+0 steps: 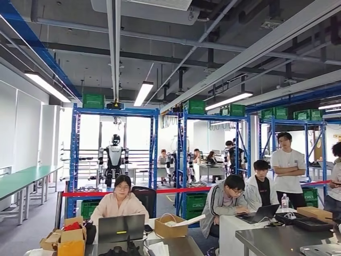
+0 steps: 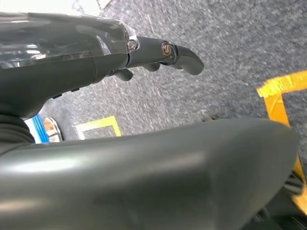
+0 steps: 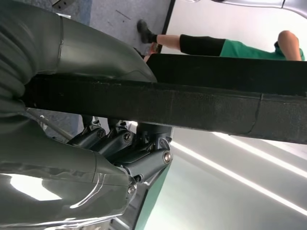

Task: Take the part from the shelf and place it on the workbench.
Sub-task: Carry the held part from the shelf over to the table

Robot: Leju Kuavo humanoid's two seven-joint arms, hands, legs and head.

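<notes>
The right hand (image 3: 119, 153) clamps its fingers (image 3: 145, 165) on a long black part (image 3: 203, 103), carried beside a pale metallic surface (image 3: 224, 191). The left hand (image 2: 145, 52) hangs over the floor, fingers loosely extended, holding nothing. Risk: an off-centre hold lets the long part tilt and slip.

The head view is looking level and far across a workshop hall, facing blue shelving racks (image 1: 114, 154) with people seated at desks in the foreground. The left wrist view is looking down along the left hand (image 2: 159, 55), very close to it, at grey carpet (image 2: 231, 43) marked with yellow tape (image 2: 278, 93). The right wrist view is sitting tight behind the right hand (image 3: 126, 148), which is gripping a long black part (image 3: 203, 103), with floor and a person's leg (image 3: 195, 44) beyond. No scene area is being shared between the three views.
</notes>
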